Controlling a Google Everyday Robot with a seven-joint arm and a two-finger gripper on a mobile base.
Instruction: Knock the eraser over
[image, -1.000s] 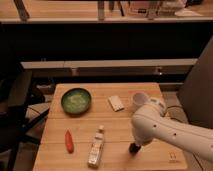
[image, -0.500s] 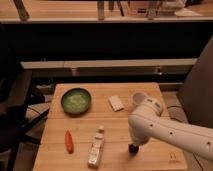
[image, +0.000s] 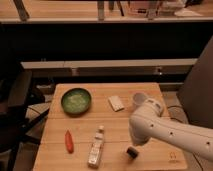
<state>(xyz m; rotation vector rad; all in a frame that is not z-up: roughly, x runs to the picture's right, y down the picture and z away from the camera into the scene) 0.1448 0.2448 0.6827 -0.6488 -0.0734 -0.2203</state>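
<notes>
Dark and stubby, the eraser (image: 131, 152) sits on the table (image: 55, 155) near the front edge, just right of the bottle (image: 96, 147) and well apart from the cup (image: 139, 97); my gripper (image: 134, 144) is at the low end of my white arm, directly above the eraser but clear of it, not touching; if it is open or closed I cannot tell, because the arm covers it.

Compared with one second ago, my arm has moved a little to the left and its elbow has swung lower over the table; the dark shape under it looked then narrow and tall, and now it looks lower and wider, with some bare wood showing around it.

I judge from this that the push has probably not landed yet, though the eraser may already lie on its side; I cannot be sure, since part of the earlier dark shape could be my own gripper.

Bowl (image: 76, 100), red vegetable (image: 69, 141), bottle and the whitish piece (image: 116, 103) are in the same places, so nothing else was disturbed; next I should look again to confirm.
</notes>
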